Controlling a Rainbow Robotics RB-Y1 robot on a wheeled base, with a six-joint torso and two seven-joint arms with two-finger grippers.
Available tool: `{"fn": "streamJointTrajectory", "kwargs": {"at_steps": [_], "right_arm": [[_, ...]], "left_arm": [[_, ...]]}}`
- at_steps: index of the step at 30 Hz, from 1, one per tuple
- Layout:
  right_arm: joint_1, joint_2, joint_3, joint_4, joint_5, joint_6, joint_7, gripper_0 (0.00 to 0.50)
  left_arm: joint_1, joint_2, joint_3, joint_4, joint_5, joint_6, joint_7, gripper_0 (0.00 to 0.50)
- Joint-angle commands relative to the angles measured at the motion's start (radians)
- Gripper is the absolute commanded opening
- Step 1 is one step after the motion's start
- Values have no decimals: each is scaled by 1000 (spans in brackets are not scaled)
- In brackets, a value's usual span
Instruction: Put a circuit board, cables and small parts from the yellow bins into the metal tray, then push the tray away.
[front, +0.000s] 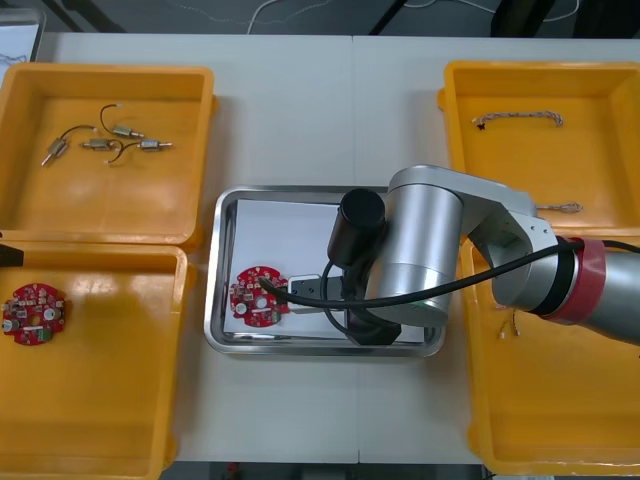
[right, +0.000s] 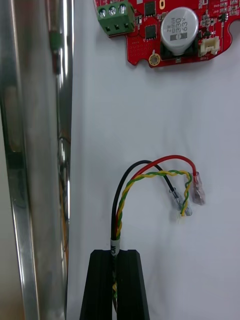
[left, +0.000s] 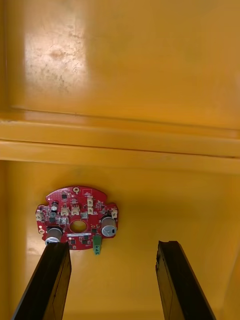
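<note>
- Reaching across the metal tray (front: 222, 300) in the front view, the right arm (front: 430, 250) covers its near right part. A circuit board (front: 258, 296) lies on the tray's white floor, and a spare board (front: 33, 313) sits in the near left yellow bin (front: 100, 420).
- In the right wrist view, the right gripper (right: 114, 256) is pinched tight on a red and yellow cable (right: 125, 195). Its loose ends curl over the white floor, near the circuit board but apart from it.
- In the left wrist view, the left gripper (left: 112, 245) is spread wide and holds nothing, over the bin floor with the spare board just beyond one finger.
</note>
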Motion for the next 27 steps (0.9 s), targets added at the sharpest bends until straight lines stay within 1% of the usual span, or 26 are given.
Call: {"fn": "streamJointTrajectory", "kwargs": {"at_steps": [1, 2, 4, 5, 6, 7, 8, 9, 12, 16, 18, 23, 27], "right_arm": [[-33, 36, 51, 19, 39, -41, 13, 38], [-33, 36, 52, 19, 43, -43, 11, 50], [-33, 39, 54, 19, 52, -43, 9, 132], [-33, 39, 54, 19, 52, -43, 9, 197], [-33, 39, 54, 19, 52, -41, 8, 306], [-33, 39, 54, 19, 52, -43, 8, 363], [-33, 37, 54, 17, 52, -41, 6, 472], [-33, 36, 51, 15, 52, -41, 5, 500], [-33, 28, 34, 5, 51, -29, 2, 500], [-34, 26, -11, -18, 40, 23, -1, 500], [-34, 26, -52, -44, 26, 66, -1, 500], [-34, 17, -164, -87, -38, 149, -7, 500], [-34, 13, -279, -104, -107, 229, -20, 500]], "left_arm": [[66, -13, 35, -28, -23, -47, -86, 500], [69, -19, 37, -28, -25, -47, -86, 500], [90, -48, 35, -28, -37, -53, -91, 500], [99, -61, 35, -26, -42, -61, -95, 500], [115, -73, 33, -28, -48, -70, -102, 500], [119, -81, 33, -28, -51, -75, -111, 500], [130, -96, 33, -26, -63, -84, -135, 500], [139, -108, 33, -28, -83, -89, -158, 500], [150, -141, 35, -26, -128, -98, -195, 500], [167, -159, 27, -26, -140, -116, -211, 500], [187, -164, 14, -26, -146, -150, -217, 500], [227, -164, -19, -26, -163, -211, -234, 500], [239, -164, -26, -26, -175, -224, -243, 500]]}}
